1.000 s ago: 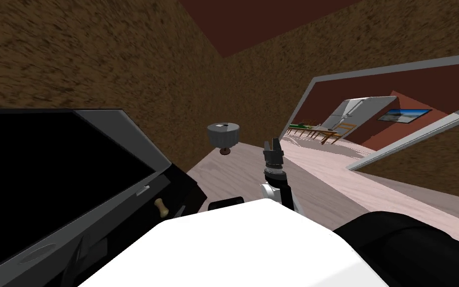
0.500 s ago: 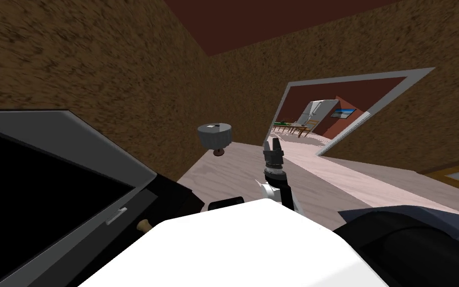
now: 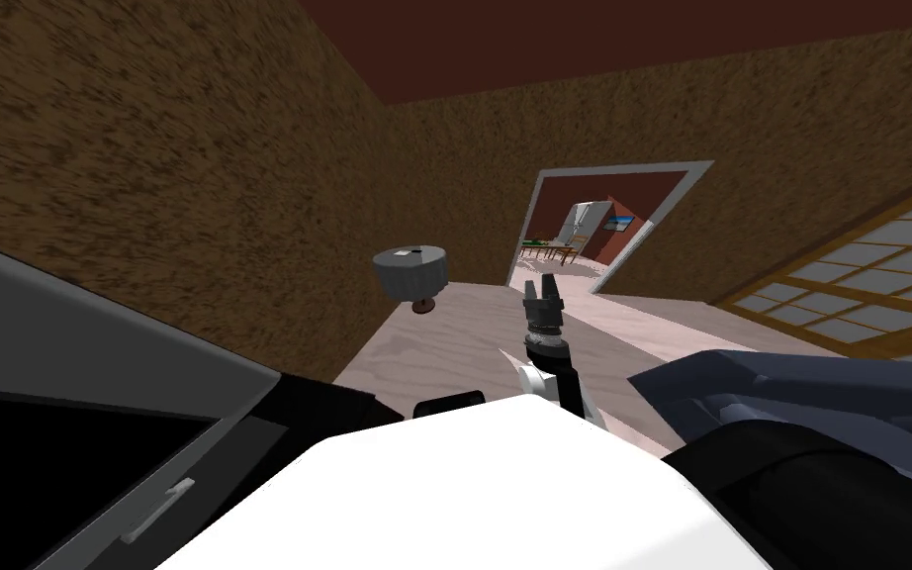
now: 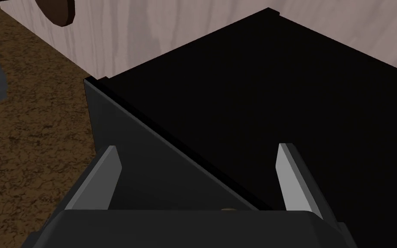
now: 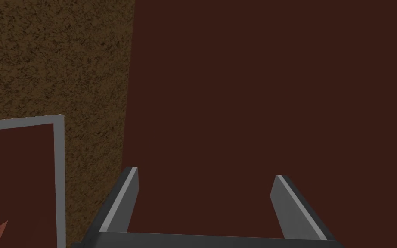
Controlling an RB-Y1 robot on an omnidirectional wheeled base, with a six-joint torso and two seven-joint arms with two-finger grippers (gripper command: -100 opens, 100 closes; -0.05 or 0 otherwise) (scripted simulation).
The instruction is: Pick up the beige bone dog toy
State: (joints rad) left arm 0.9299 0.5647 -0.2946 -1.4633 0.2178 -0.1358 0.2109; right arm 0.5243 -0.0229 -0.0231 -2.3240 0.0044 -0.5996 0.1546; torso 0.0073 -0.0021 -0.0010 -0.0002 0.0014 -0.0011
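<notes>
My left gripper (image 4: 197, 172) stands open over a black cabinet top (image 4: 279, 107) and its dark grey panel (image 4: 141, 172). A tiny beige sliver (image 4: 227, 209) peeks out just above the gripper's body; I cannot tell what it is. In the head view my right gripper (image 3: 541, 289) is raised ahead of my chest, and its wrist view shows the fingers (image 5: 124, 198) open with nothing between them. The black cabinet (image 3: 325, 396) lies low on the left beside my chest.
A big grey-framed black screen (image 3: 98, 327) fills the lower left. A round grey object on a brown foot (image 3: 410, 271) stands by the brown wall. A dark blue-grey sofa (image 3: 790, 386) is at the right, a doorway (image 3: 592, 228) ahead, and a wood-latticed window (image 3: 860, 267) at the far right.
I have turned to the right: screen, cabinet and doorway slid left in the head view. The beige bone on the cabinet has passed out of sight by my chest. A window came into view.
</notes>
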